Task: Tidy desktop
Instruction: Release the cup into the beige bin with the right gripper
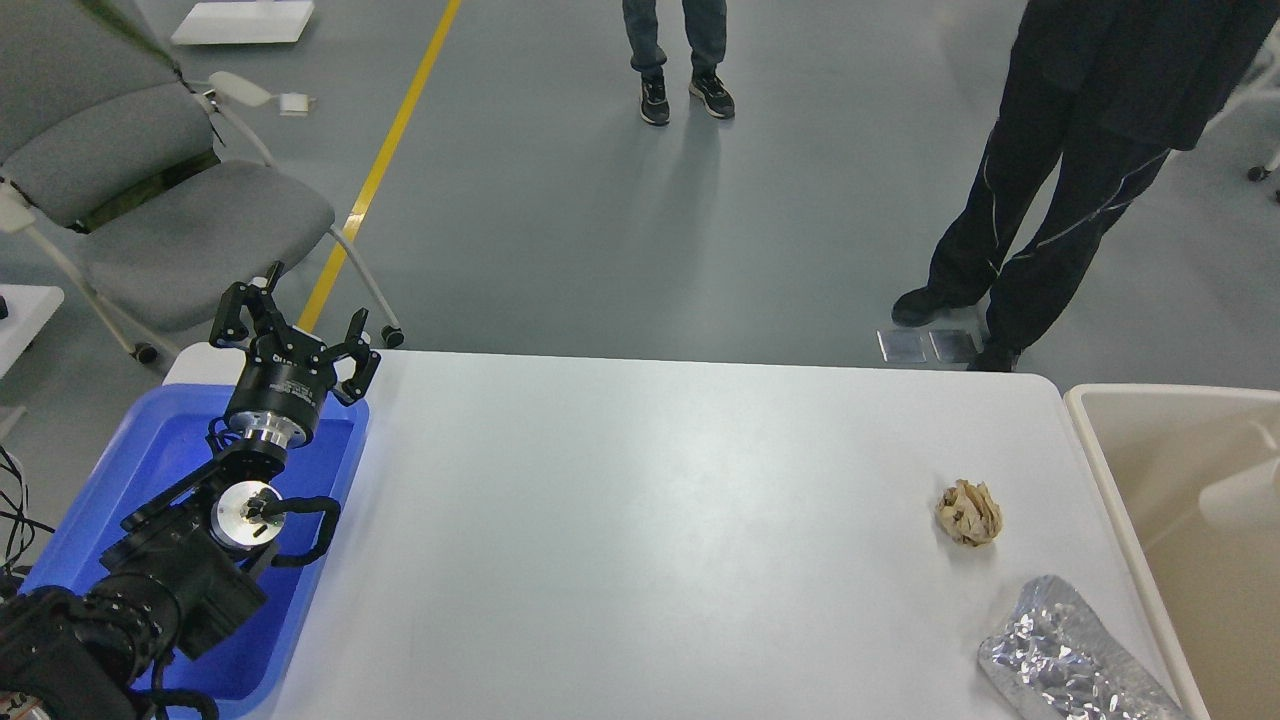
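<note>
Desktop [640, 520] clutter sits entirely at the lower right of the frame, so that is where your attention belongs. The white tabletop fills the middle and bottom of the view, bare across its centre, with a crumpled ball of brown paper [968, 512] near the right edge and a wrinkled piece of silver foil [1070, 655] just below it, running off the bottom of the frame. The two lie near each other but apart. A beige bin [1110, 440] stands just beside the table's right edge, which looks like the place for both.

Your left gripper [298, 322] hovers at the upper left, above the far end of the blue plastic tray [110, 480], with its fingers spread wide and nothing between them. The right gripper is not in view, so you cannot say anything about it.

The left arm is well away from the rubbish, and reaching across the whole table would be awkward; bringing the right arm in from the bin side seems the better choice. Take the paper ball first, since it stands clear with room around it. Come down from above with the fingers open wider than the ball and close gently, as crumpled paper will probably squash or slip. The foil lies flatter and may need a grip on a raised fold.
</note>
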You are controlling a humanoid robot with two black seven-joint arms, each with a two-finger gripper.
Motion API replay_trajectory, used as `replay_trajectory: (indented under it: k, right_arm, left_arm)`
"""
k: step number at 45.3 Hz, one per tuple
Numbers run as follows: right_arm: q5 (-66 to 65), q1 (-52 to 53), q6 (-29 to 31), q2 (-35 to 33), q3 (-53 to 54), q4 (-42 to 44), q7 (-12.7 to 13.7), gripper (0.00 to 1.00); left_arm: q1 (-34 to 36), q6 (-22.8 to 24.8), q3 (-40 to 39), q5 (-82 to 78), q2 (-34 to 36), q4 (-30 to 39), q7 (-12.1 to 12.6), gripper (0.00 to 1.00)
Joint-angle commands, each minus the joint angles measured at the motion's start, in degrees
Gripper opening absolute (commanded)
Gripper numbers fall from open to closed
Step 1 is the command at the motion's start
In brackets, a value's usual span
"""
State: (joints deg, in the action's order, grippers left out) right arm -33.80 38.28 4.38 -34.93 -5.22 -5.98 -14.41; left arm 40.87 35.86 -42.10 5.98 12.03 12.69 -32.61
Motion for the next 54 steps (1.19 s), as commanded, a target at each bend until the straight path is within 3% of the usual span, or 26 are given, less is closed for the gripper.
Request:
replay_trajectory:
  k: [1,8,25,28,29,33,35,38,54]
  right_arm:
    - [5.75,-6.54,-1.92,9.08,0.3,12.75,1.75,0.0]
    - [10.32,-7.25,-2.53,9.26,0.39,12.49,3.33,0.0]
    - [12.44,-7.43,-2.71,10.23,0.56,12.49,3.51,0.0]
    - [12.44,-7.43,-2.71,10.4,0.47,12.49,3.51,0.42]
    - [12.53,-7.34,-2.88,10.49,0.65,12.49,3.51,0.62]
    - [13.66,-7.34,-3.67,10.58,0.91,12.49,3.51,0.78]
    - [15.16,-7.34,-4.55,10.58,0.91,12.57,3.51,0.95]
    - [16.74,-7.25,-4.99,10.58,0.91,12.57,3.51,1.0]
    - [17.98,-6.72,-4.91,10.67,-0.05,12.84,3.42,1.0]
  left_arm:
    - [0.0,0.0,0.0,0.0,0.01,0.06,0.0,1.0]
    - [0.0,0.0,0.0,0.0,0.01,-0.03,0.0,1.0]
    - [0.0,0.09,0.0,0.0,0.01,0.06,0.0,1.0]
    - [0.0,0.0,0.0,0.0,0.01,0.06,0.0,1.0]
    - [0.0,0.09,0.0,0.0,0.01,-0.03,0.0,1.0]
    - [0.0,0.0,0.0,0.0,0.01,-0.03,0.0,1.0]
    - [0.0,0.09,0.0,0.0,-0.08,0.06,0.0,1.0]
    - [0.0,0.0,0.0,0.0,0.01,-0.03,0.0,1.0]
    - [0.0,0.0,0.0,0.0,0.01,-0.03,0.0,1.0]
